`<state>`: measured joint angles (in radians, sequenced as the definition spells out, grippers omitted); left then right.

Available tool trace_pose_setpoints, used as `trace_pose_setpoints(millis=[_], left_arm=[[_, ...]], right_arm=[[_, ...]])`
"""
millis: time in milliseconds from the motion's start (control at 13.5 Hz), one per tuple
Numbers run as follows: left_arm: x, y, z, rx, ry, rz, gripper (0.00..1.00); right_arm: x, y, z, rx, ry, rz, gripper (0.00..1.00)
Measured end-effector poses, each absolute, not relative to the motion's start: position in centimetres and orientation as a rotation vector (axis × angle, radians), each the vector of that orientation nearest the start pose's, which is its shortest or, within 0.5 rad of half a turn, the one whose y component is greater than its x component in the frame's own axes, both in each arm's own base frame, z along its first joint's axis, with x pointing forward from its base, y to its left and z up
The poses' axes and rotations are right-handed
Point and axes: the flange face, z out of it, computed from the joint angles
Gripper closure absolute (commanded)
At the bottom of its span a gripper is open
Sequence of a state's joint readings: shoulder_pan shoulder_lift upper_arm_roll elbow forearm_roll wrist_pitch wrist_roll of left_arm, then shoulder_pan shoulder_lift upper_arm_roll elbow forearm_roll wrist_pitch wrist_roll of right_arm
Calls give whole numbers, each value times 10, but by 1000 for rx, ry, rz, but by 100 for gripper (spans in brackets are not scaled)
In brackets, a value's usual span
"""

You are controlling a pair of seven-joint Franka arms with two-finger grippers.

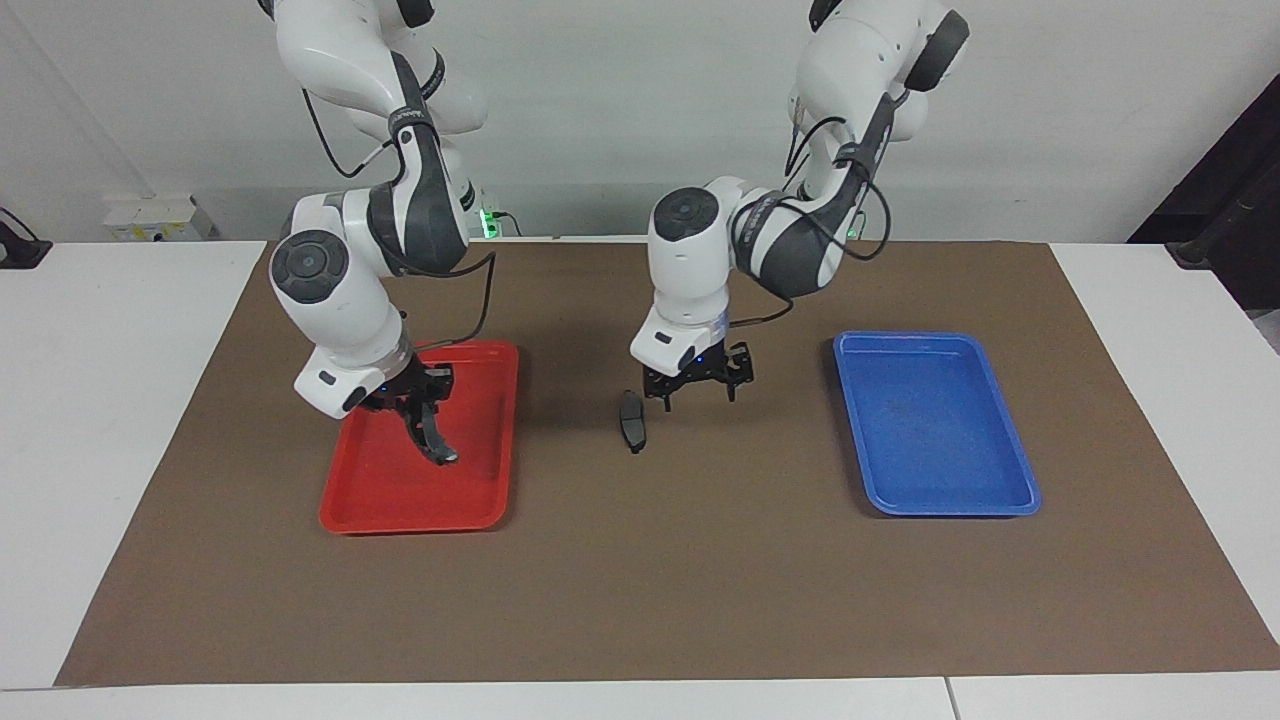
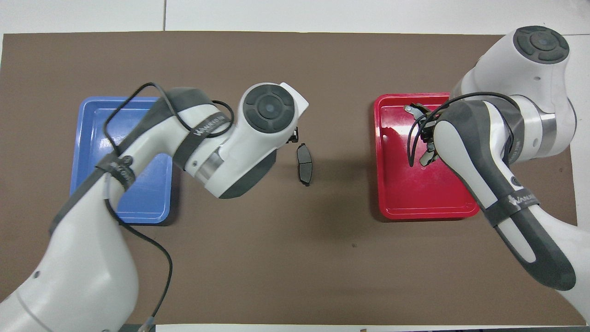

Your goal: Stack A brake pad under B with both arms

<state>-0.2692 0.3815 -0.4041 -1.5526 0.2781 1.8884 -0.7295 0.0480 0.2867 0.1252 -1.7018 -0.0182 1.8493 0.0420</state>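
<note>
Brake pads: one A (image 1: 631,420) lying loose, one B (image 1: 428,432) seemingly gripped.

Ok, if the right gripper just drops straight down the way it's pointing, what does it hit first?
Most likely the red tray. The right gripper points down over it, shut on B, whose lower tip hangs lowest, so B would probably touch the tray floor first. The height above the tray is unclear.

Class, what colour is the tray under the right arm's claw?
Red tray, clearest in the facing view.
</note>
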Motion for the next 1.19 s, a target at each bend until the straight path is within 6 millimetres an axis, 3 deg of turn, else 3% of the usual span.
trace_pose_setpoints(millis=[223, 371, 520, 669, 891, 1189], left_arm=[[576, -271, 515, -3074, 10, -88, 0], [585, -208, 550, -3079, 17, -108, 0], [586, -144, 582, -3081, 36, -126, 0], [580, -93, 604, -3083, 60, -117, 0], [570, -50, 624, -3101, 57, -117, 0], [560, -48, 633, -3102, 50, -96, 0]], right_arm=[[600, 183, 416, -3121, -109, 209, 100], [587, 232, 415, -3106, -83, 181, 100], [578, 269, 411, -3084, -94, 151, 100], [572, 291, 397, -3073, -97, 154, 100], [574, 301, 369, -3082, -90, 172, 100], [575, 312, 342, -3070, 7, 161, 100]])
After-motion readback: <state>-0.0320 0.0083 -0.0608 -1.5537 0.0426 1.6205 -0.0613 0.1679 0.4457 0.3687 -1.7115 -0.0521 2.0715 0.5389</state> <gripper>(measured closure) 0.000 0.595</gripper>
